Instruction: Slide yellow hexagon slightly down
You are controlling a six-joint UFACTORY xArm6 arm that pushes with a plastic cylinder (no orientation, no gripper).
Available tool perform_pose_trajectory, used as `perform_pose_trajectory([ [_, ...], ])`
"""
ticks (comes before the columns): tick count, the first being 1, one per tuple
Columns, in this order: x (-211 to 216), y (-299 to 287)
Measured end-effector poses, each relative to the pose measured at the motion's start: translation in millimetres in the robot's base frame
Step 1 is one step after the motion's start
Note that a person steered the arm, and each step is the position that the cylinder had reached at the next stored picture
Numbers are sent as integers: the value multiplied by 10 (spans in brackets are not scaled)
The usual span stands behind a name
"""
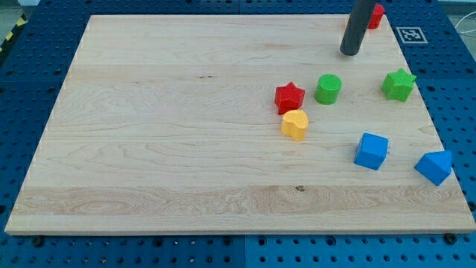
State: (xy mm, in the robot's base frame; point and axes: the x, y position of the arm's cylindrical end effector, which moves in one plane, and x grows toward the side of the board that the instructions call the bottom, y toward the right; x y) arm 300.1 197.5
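Blue blocks (371, 151) low – yellow block (295, 124) mid, my tip (349, 53) well above

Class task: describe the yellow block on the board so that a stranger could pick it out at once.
Start at the wooden board and move to its right half. Below the red star sits the yellow block, almost touching it. It is the board's only yellow piece in plain view.
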Motion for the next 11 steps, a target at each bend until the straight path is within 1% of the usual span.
perform_pose_trajectory([
  [2, 0, -46],
  [5, -114, -46],
  [8, -627, -79],
  [10, -737, -80],
  [11, -904, -80],
])
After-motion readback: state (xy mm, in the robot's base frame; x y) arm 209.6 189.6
